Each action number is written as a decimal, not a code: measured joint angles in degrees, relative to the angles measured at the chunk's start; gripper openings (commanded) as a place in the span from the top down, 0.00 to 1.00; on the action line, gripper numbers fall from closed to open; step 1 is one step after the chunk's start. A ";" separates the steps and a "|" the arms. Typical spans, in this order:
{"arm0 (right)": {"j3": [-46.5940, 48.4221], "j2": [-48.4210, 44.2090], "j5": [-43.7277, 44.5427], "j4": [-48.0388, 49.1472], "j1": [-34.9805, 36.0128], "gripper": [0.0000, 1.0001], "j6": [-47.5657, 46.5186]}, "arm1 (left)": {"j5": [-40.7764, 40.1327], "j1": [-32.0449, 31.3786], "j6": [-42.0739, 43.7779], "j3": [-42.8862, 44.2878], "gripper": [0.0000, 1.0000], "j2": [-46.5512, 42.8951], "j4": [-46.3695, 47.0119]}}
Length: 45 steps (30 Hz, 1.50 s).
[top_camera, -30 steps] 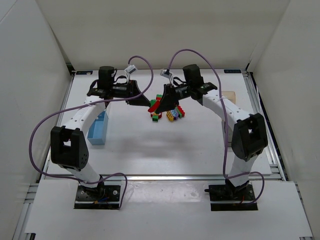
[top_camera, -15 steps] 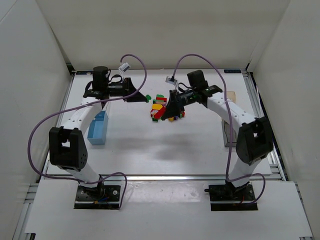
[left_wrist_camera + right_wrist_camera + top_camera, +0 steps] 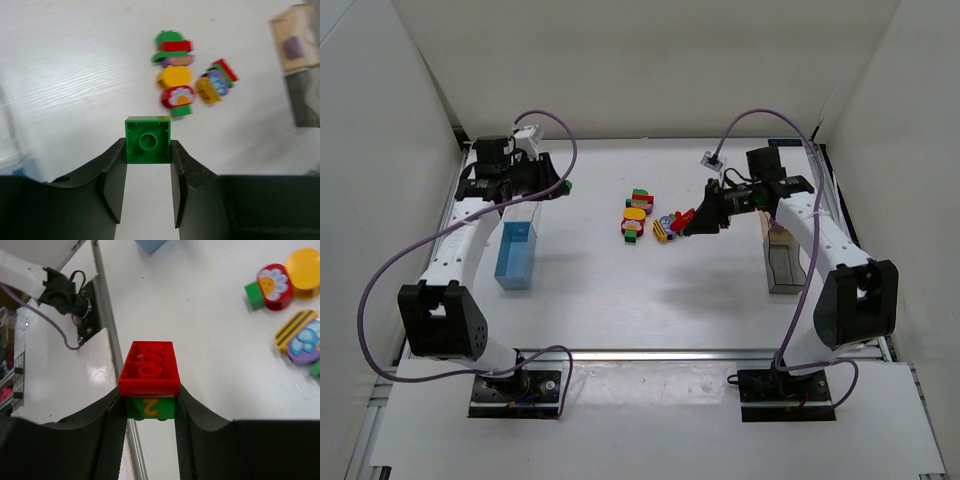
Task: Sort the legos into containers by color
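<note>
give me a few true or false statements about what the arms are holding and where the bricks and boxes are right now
1. The left fingers hold a green brick. True.
2. The right fingers are empty. False: they grip a red brick stacked on a second green brick.
3. The blue box is on the left arm's side of the table. True.
4. Every brick is already in a box. False: a loose pile of bricks lies on the table between the two arms.
</note>
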 measured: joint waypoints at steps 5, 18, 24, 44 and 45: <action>-1.44 -0.46 2.29 -0.76 -3.63 1.00 -1.07 | -12.41 0.02 3.50 0.00 0.90 -0.57 -5.33; -1.97 -1.97 4.87 -1.01 -6.38 1.00 -2.56 | -24.87 4.72 6.29 4.28 0.90 5.86 -18.12; -2.12 -2.21 5.01 -0.96 -6.78 1.00 -2.54 | -26.40 4.50 6.71 -0.28 0.70 2.78 -22.91; -2.03 -2.19 4.96 -1.01 -6.25 1.00 -3.30 | -32.48 6.56 7.28 -4.04 0.07 0.48 -26.23; -1.97 -2.19 4.96 -1.11 -6.03 1.00 -3.78 | -30.84 6.73 7.56 -4.04 0.08 0.48 -26.23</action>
